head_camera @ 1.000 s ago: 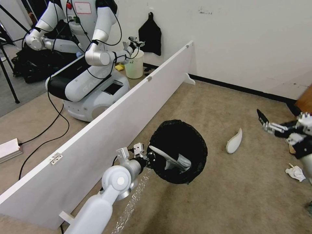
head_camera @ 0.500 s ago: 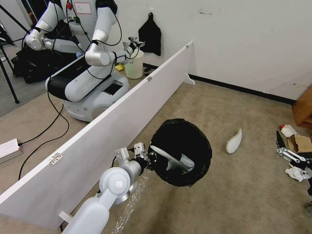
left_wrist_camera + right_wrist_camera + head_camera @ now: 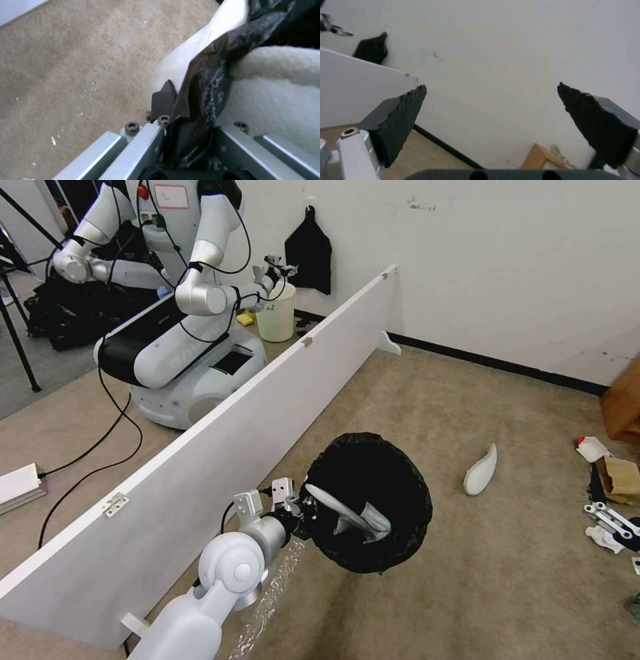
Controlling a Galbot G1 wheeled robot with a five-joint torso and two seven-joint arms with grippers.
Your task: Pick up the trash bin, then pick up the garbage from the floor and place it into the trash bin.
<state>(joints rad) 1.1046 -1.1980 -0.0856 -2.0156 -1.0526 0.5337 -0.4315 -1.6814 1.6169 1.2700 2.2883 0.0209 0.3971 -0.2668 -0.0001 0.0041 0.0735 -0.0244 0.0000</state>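
While left pincer clamps crinkled round trash bin, fuzzy slipper inside.

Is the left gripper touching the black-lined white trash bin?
Touching. The left wrist view shows the left gripper clamped over the rim of the black-lined white trash bin, one finger pressed against its white outer wall.

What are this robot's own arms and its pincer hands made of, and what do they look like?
The left arm is glossy white with a round silver-grey elbow joint. The left gripper has silvery metal brackets with hex screws and black fingers. The right gripper has silver mounts bearing two black, rough-textured wedge pads.
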